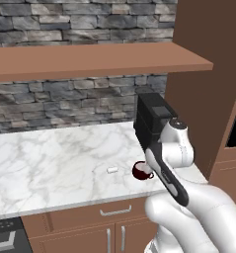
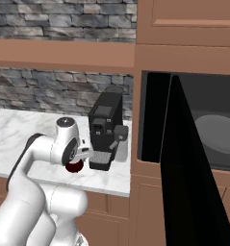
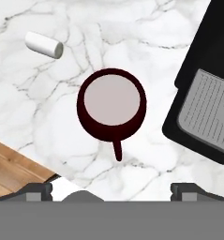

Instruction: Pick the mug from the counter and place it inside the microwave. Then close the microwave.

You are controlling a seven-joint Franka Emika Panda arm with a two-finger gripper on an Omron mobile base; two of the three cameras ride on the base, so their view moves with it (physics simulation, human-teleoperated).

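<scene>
Fingers [image 3: 111, 190] at bottom of hand view, spread wide, nothing between. Mug [image 3: 111, 105] upright on counter [image 3: 85, 42], centre frame, straight ahead; handle points toward fingers.

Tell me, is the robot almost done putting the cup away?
Not yet. Done so far: the microwave door stands open, ready. Right now the open fingers hover above the mug, which sits untouched on the counter beside the coffee machine. Left to do: grab the mug, carry it into the microwave, then shut the door.
</scene>
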